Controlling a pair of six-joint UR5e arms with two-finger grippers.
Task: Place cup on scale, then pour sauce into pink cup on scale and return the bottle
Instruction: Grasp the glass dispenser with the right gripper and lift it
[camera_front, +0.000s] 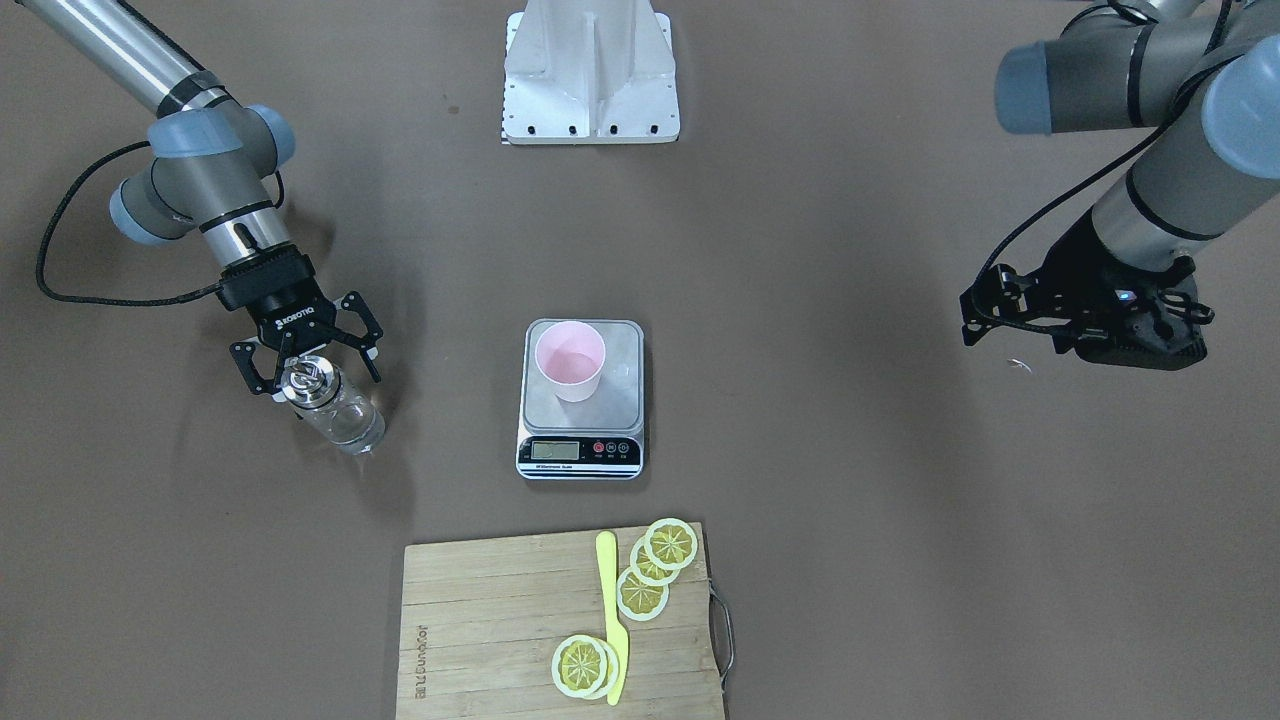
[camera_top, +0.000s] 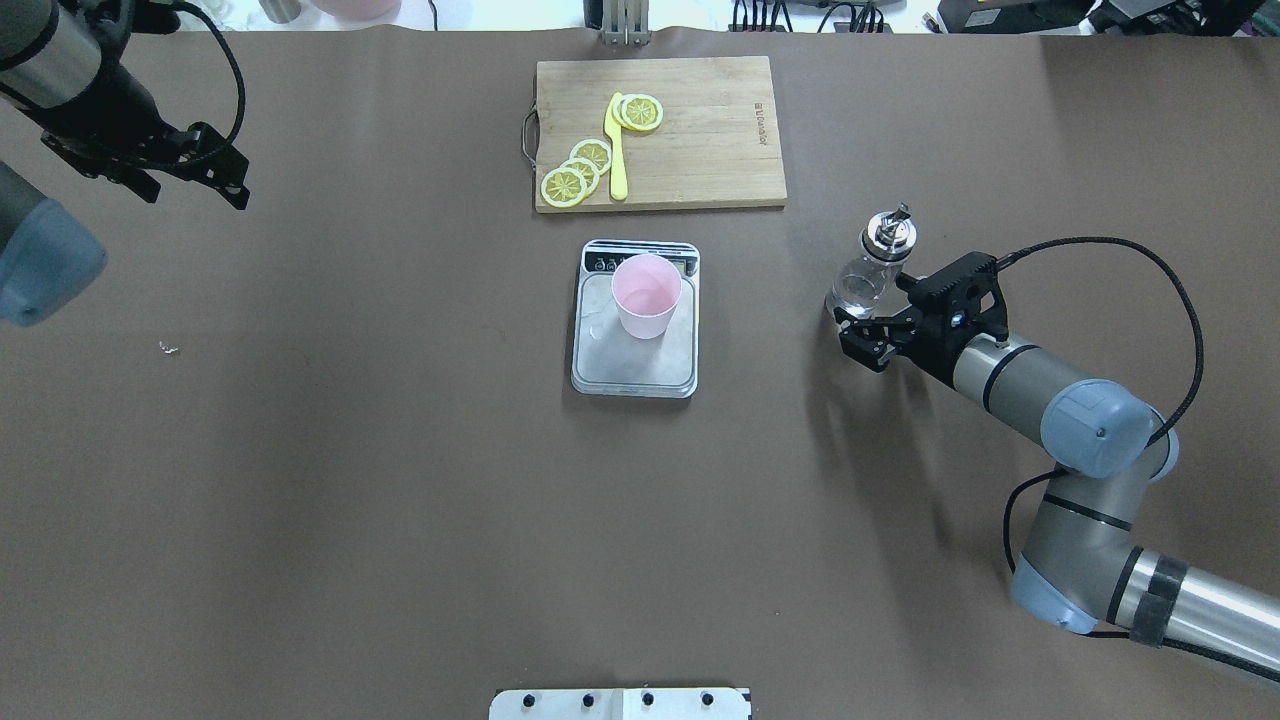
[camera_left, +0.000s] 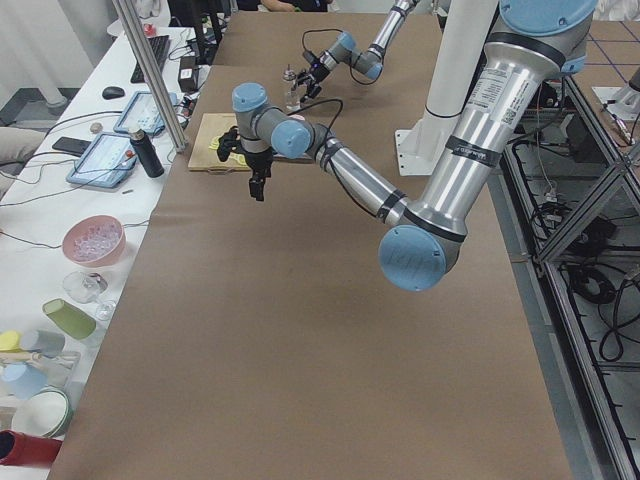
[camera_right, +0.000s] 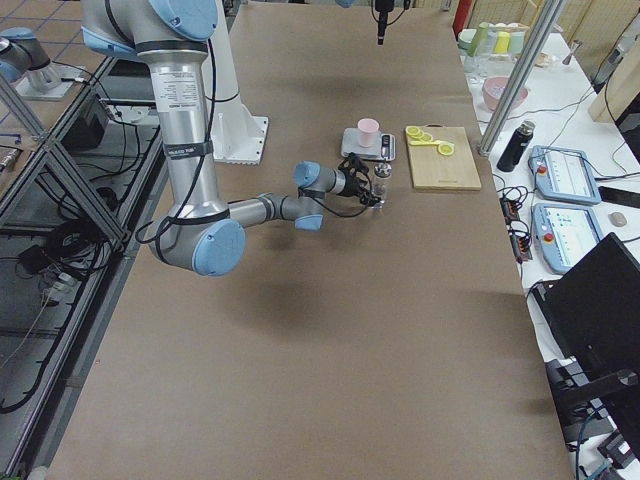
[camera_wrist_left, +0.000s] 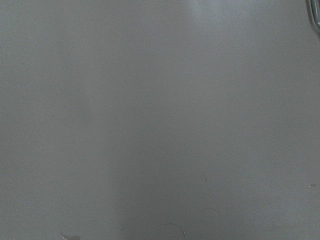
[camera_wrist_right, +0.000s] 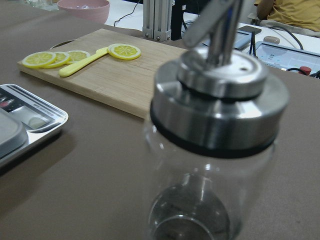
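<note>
The pale pink cup (camera_front: 570, 360) stands upright on the silver plate of the scale (camera_front: 622, 402), mid table; the cup (camera_top: 647, 295) and the scale (camera_top: 610, 362) also show in the overhead view. The clear glass bottle (camera_front: 338, 412) with its metal pour spout stands on the table to the robot's right (camera_top: 866, 278). My right gripper (camera_front: 312, 378) is open, its fingertips just short of the bottle (camera_wrist_right: 215, 150), which fills the right wrist view. My left gripper (camera_top: 235, 192) hangs high over the table's left side, empty, and seems open.
A wooden cutting board (camera_top: 700, 130) with lemon slices (camera_top: 578, 170) and a yellow knife (camera_top: 615, 150) lies beyond the scale. The robot's white base mount (camera_front: 590, 70) is at the near edge. A small white scrap (camera_top: 167, 348) lies on the left.
</note>
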